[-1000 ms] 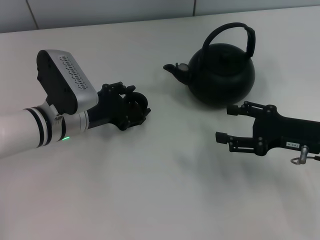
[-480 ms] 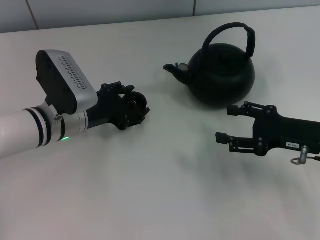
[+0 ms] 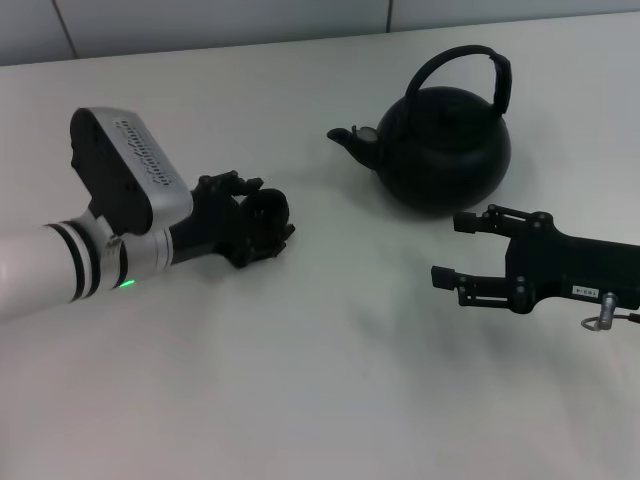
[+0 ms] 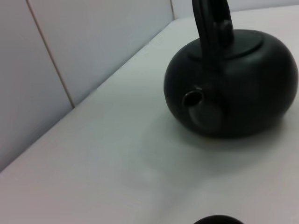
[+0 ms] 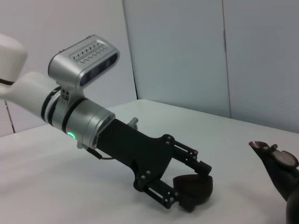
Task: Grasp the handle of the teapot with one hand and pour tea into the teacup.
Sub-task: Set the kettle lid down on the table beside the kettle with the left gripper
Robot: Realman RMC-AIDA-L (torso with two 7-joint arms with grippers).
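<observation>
My left gripper (image 3: 262,226) sits at the left-centre of the head view, low over the white table (image 3: 300,380), its fingers clenched around the teacup (image 3: 268,212); in the right wrist view the same cup (image 5: 194,189) shows gripped between those two fingers, upright, its rim facing up; whether it touches the table I cannot tell.

The teapot (image 3: 443,146) stands upright in the upper right of the head view, well apart from my left gripper, its stubby spout (image 3: 348,140) pointing toward the cup; the handle (image 3: 470,72) arches over the lid, joined at both sides, with nothing holding it; in the left wrist view the pot (image 4: 233,88) fills the upper right of the frame, spout facing the camera, and a dark curved edge at the bottom of that frame may be the cup's rim, though I cannot be sure.

My right gripper (image 3: 447,248) hovers at the right-centre of the head view, just below the teapot's belly and apart from it; its jaws are spread wide and hold nothing, fingertips pointing toward frame left; the handle lies above and beyond them.
</observation>
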